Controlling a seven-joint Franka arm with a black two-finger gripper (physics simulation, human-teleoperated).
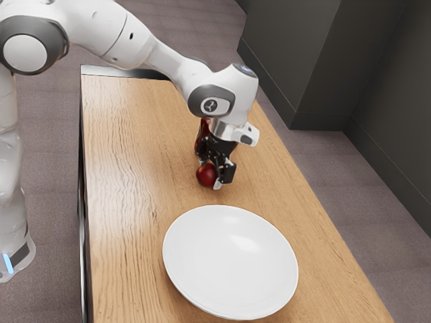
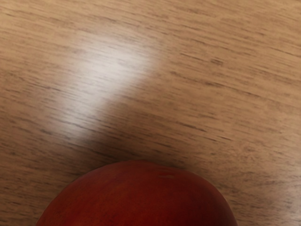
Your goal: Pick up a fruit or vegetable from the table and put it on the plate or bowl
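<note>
My arm [image 1: 135, 40] reaches in from the exterior view's upper left over a long wooden table [image 1: 128, 168]. Near the table's middle the gripper [image 1: 217, 176] points straight down. Its black fingers [image 1: 227, 173] stand narrowly apart and, as far as I can make out, grip a small red fruit [image 1: 205, 175] from two sides. Just behind the hand is a second dark red thing [image 1: 200, 138], too hidden to name. In the wrist view the fruit [image 2: 136, 197] is a round red dome just under the hand, its shadow on the wood beyond. I cannot tell whether it rests on the table or hangs just above it. Toward the exterior view's right and nearer the camera lies a wide white plate [image 1: 230, 269], bare, near the fruit but apart from it. I judge the grasp made and the carry not yet begun. The next move calls for a lift clear of the rim, a short travel over the plate's middle, then a low release so the round fruit does not roll off.
</note>
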